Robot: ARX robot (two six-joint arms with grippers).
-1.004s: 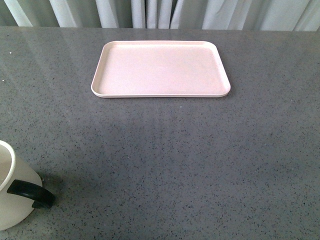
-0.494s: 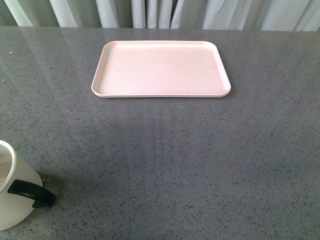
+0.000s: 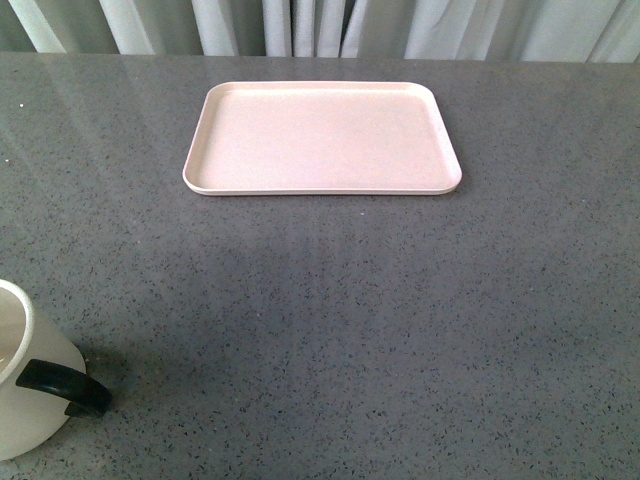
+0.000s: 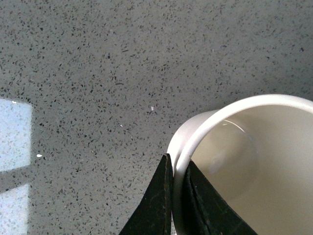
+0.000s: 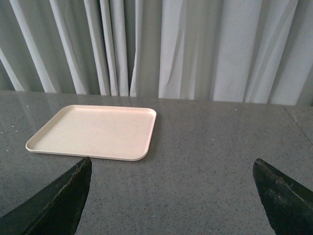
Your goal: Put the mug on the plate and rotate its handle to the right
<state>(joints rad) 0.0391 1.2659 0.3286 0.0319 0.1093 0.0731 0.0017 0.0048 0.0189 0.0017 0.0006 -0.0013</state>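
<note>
Left jaws clamped on the mug point(image 4: 230, 161) rim, right jaws spread, empty. Mug hasn't budged in 1 s: sits on tabletop point(image 3: 350, 330) near-left, well short of plate point(image 3: 320, 135); lift pending.

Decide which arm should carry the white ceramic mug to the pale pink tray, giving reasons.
Left: the left end effector straddles the rim of the white ceramic mug; the right end effector hangs open, holding nothing.
</note>
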